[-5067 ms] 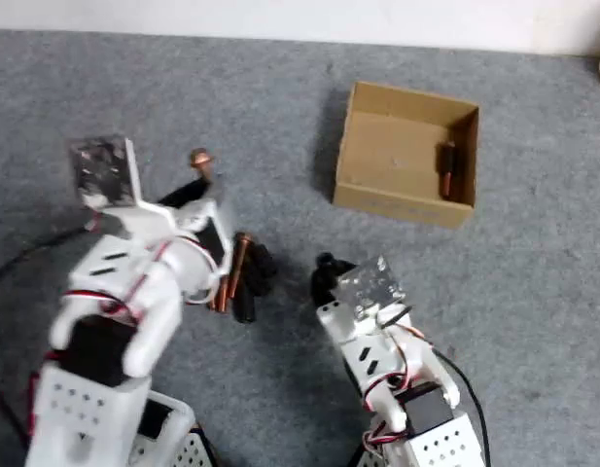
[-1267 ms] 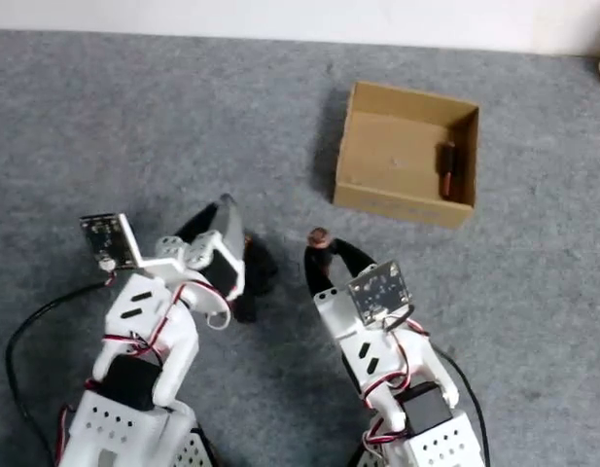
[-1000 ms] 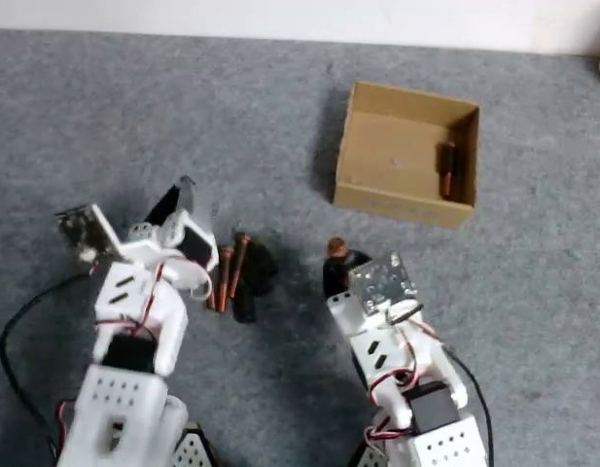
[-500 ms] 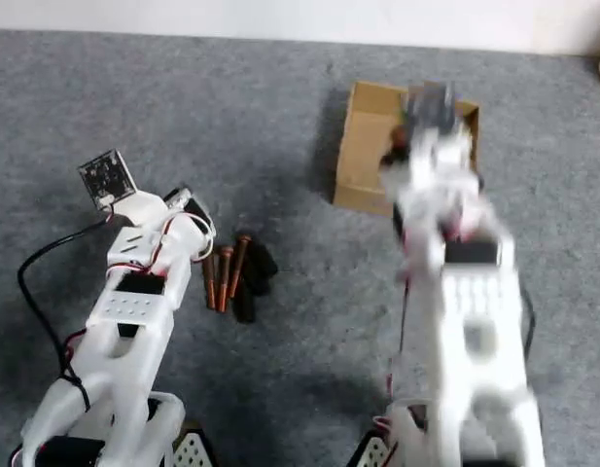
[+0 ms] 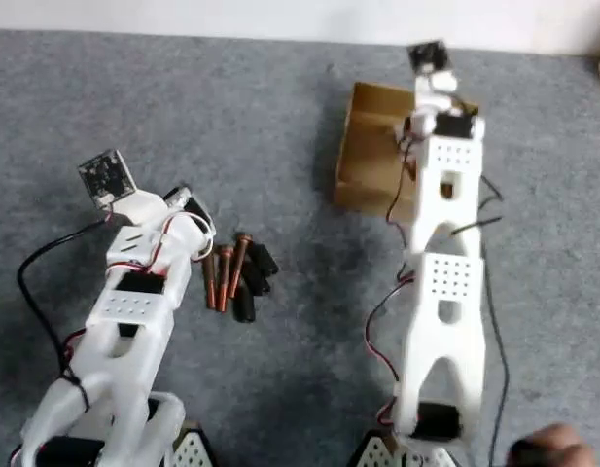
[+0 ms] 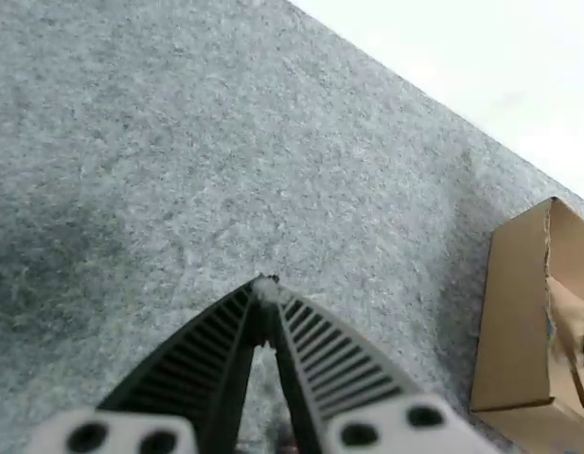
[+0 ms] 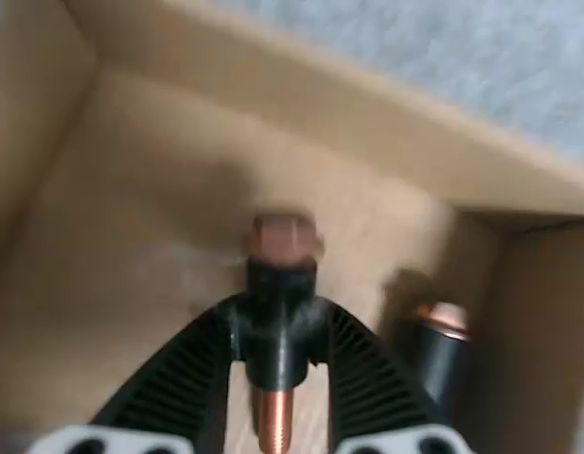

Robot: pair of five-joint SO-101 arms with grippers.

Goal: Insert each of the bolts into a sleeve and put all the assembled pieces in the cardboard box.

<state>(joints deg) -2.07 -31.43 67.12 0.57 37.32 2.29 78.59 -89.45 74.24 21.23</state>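
Nearest the arms' bases, on the grey carpet [image 5: 280, 389], lies a small heap of loose parts: copper bolts [image 5: 225, 277] side by side and, touching them, black sleeves [image 5: 249, 290], none of them joined that can be made out. The left arm stands just beside this heap. In its own wrist view the left gripper [image 6: 265, 288] is clenched, the two ribbed fingers [image 6: 216, 350] meeting at their tips with nothing between them, above bare carpet. Farther off sits the cardboard box [image 5: 363, 195], well apart from the heap, and the right arm stretches out over it. Seen from that arm's wrist, the right gripper [image 7: 277, 331] is down inside the box and grasps an assembled piece [image 7: 280, 284]: a black sleeve with the bolt's copper head [image 7: 283, 236] standing out at one end and the threaded shank [image 7: 271, 421] showing at the other, between the fingers. Whether this piece touches the box floor [image 7: 131, 284] cannot be told. A second assembled piece [image 7: 441, 355] lies in the box, close to a side wall near a corner, its copper head toward the far wall [image 7: 348, 104], apart from the held one.
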